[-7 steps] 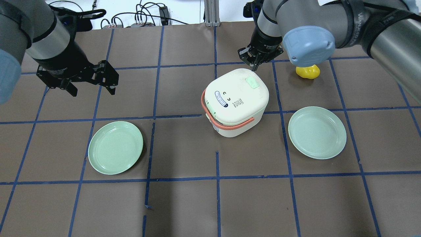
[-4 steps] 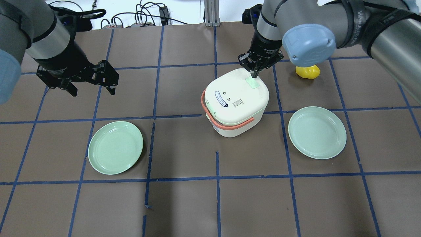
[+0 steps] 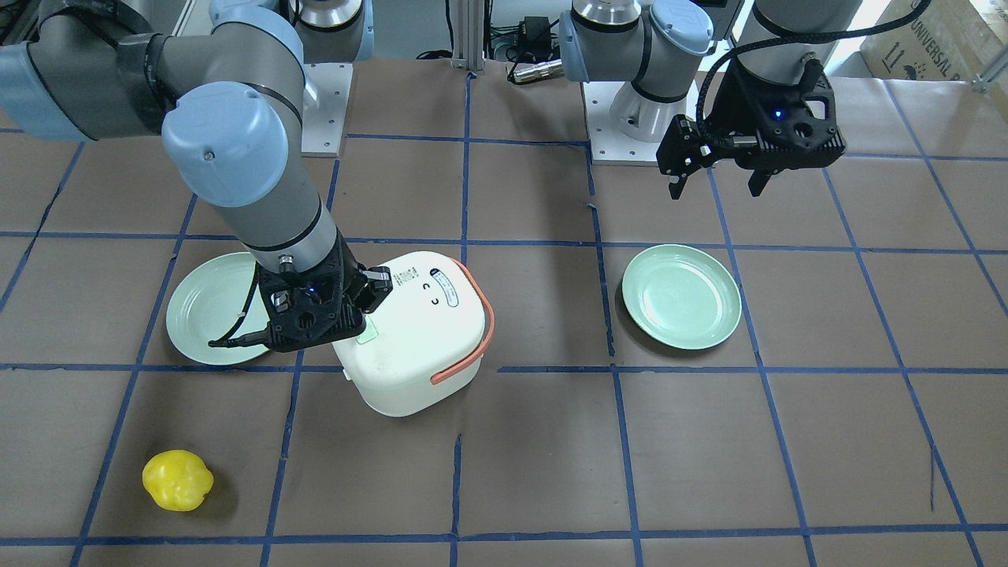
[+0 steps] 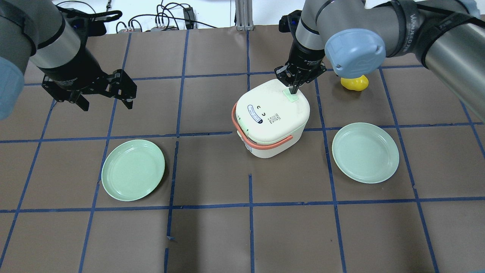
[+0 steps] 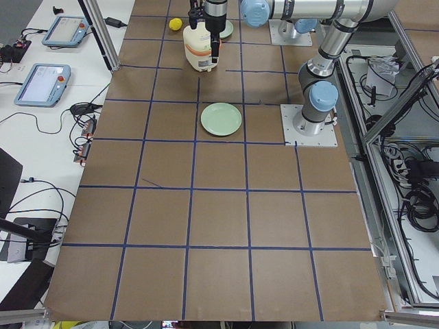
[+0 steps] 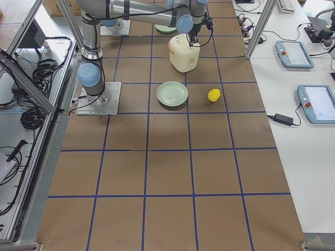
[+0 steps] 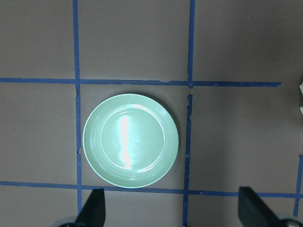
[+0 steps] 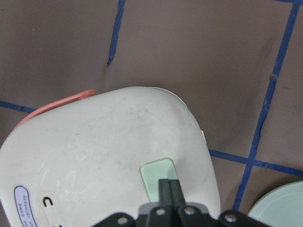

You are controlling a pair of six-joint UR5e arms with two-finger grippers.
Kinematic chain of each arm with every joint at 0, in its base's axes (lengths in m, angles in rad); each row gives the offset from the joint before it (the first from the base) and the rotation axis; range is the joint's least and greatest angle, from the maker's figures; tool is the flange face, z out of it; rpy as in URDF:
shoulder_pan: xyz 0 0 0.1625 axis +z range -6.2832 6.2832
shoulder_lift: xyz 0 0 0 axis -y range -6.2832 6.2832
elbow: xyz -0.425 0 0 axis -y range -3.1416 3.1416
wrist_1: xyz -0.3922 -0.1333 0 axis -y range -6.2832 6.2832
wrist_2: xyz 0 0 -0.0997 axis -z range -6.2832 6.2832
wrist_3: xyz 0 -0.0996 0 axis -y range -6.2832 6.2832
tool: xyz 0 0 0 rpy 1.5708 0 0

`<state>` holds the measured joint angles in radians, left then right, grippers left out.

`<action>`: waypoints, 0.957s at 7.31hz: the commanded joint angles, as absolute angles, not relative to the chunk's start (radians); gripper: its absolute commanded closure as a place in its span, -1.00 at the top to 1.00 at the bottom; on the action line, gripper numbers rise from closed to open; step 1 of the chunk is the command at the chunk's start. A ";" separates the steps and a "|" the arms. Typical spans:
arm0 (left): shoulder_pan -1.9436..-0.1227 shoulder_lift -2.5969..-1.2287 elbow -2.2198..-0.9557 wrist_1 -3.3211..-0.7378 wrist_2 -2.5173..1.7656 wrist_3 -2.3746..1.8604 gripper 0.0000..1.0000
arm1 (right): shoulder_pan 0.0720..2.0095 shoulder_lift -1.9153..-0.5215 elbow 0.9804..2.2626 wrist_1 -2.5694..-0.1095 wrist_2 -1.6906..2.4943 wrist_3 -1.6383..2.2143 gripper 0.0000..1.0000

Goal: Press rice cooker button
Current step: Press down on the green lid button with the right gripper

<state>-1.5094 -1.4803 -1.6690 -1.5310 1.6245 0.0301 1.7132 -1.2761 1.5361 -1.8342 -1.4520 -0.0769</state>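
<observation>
The white rice cooker with a salmon-orange handle stands mid-table, lid closed. A mint-green button sits on the lid's far right corner. My right gripper is shut, and its joined fingertips rest on that button. In the right wrist view the shut fingers touch the button. In the front view the right gripper is at the cooker's lid corner. My left gripper is open and empty, hovering far to the cooker's left above the table.
Two mint-green plates lie on the table, one front left and one right of the cooker. A yellow object lies behind the right arm's elbow. The left wrist view looks down on a plate.
My right gripper has moved from just beyond the cooker's far edge in over the lid and down onto the green button. The left arm has not moved.
</observation>
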 commanded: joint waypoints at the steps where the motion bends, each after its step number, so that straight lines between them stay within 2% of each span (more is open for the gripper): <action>1: -1.509 -1.480 -1.669 -1.532 1.624 0.031 1.00 | 1.713 -1.273 1.540 -1.833 -1.451 -0.078 -0.81; 7: -1.509 -1.480 -1.669 -1.531 1.624 0.031 1.00 | 1.712 -1.266 1.540 -1.833 -1.440 -0.086 -0.82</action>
<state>-1.5095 -1.4803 -1.6690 -1.5311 1.6245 0.0307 1.7133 -1.2672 1.5401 -1.8331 -1.4404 -0.0806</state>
